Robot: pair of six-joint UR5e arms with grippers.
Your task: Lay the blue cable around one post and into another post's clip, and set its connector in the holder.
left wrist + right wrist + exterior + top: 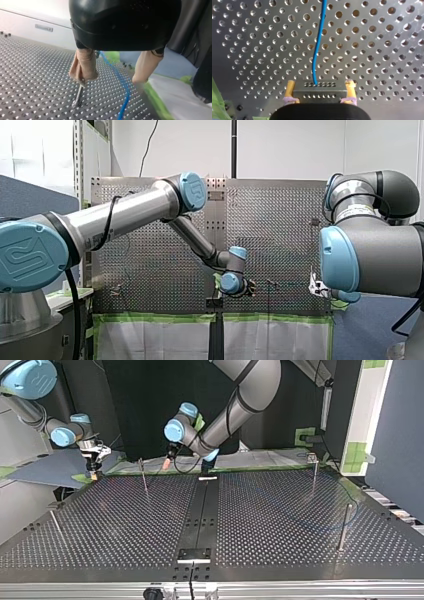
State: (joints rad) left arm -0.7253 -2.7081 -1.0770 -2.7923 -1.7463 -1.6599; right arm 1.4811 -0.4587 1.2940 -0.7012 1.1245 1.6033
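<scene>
Blue cable (317, 45) runs over the perforated desk (125, 525). One end enters the connector, and another stretch passes between my left gripper's jaws. In the top view a faint curve of it lies at the right, near a side post (344, 527). My left gripper (110, 79), black with beige pads (83, 65), has its jaws spread. My right gripper (320, 82) has its yellow jaws pinching the dark connector (317, 93). A thin post (78, 96) stands right under one beige pad.
</scene>
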